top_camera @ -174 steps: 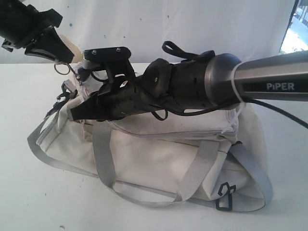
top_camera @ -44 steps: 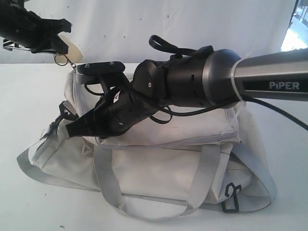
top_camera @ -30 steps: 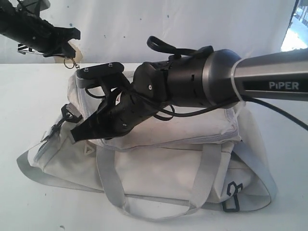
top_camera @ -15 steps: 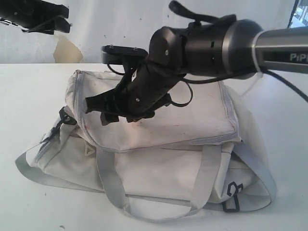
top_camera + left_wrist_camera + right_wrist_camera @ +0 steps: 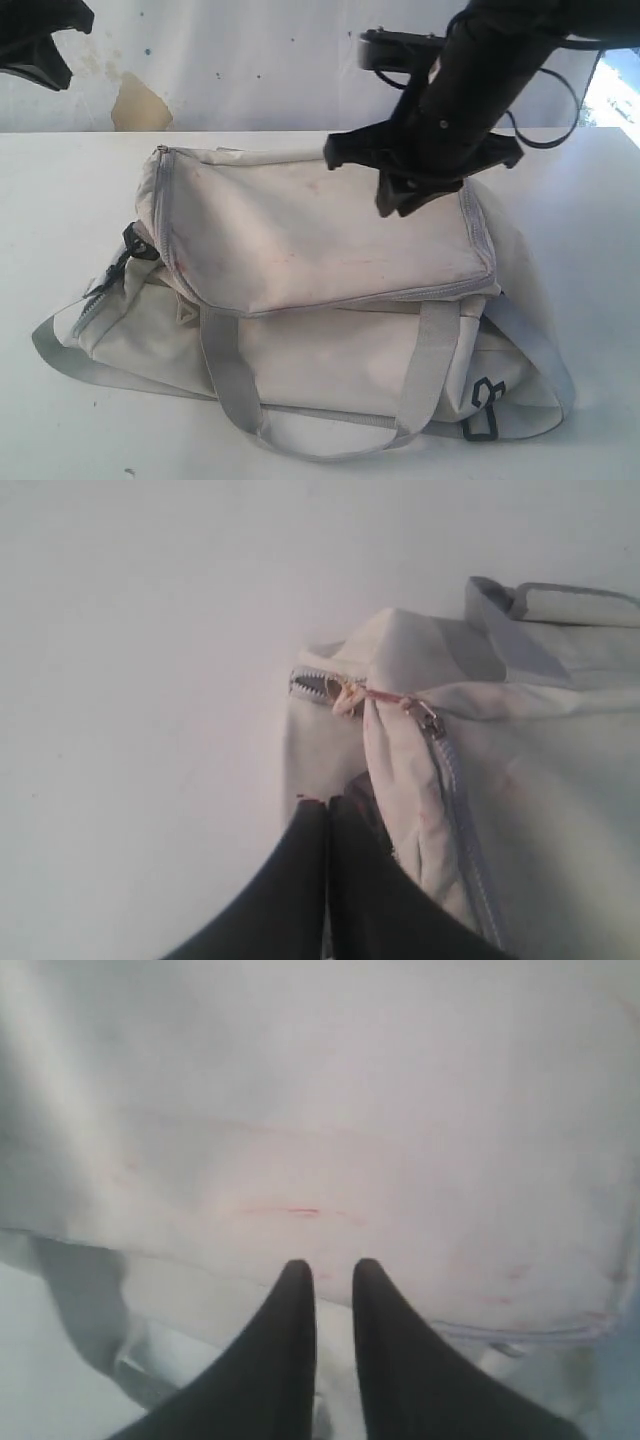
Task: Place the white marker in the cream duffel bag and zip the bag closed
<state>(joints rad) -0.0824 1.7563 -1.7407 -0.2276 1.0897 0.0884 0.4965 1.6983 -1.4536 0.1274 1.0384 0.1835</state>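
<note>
The cream duffel bag (image 5: 320, 250) is seen lying lengthwise at the middle of the white table (image 5: 60, 200). Nearest the camera, a grey webbing handle (image 5: 235, 385) is looped out at 6 o'clock, a black clip (image 5: 478, 410) is hung at 5 o'clock, and a grey strap (image 5: 55, 350) is trailed out at 8 o'clock. The top panel is laid flat and its grey zipper (image 5: 165, 225) is run round the edge with no gap shown. Nothing of the inside is exposed, so the white marker is seen in no view and it cannot be told whether it lies within. Above the bag's far right corner, at 1 o'clock, the right gripper (image 5: 400, 200) is hung clear of the fabric. At 10 o'clock, well apart from the bag, the left gripper (image 5: 45, 60) is cut by the picture edge. Behind the table a pale wall (image 5: 250, 50) with a tan patch (image 5: 138, 103) is seen. Only the left wrist view gives the end corner of the bag, with a zipper pull (image 5: 345, 692), and that gripper's fingers (image 5: 300, 850) pressed together on nothing. Only the right wrist view gives its fingers (image 5: 292, 1310) parted by a narrow gap, with nothing between them, over faint reddish marks (image 5: 285, 1210).
</note>
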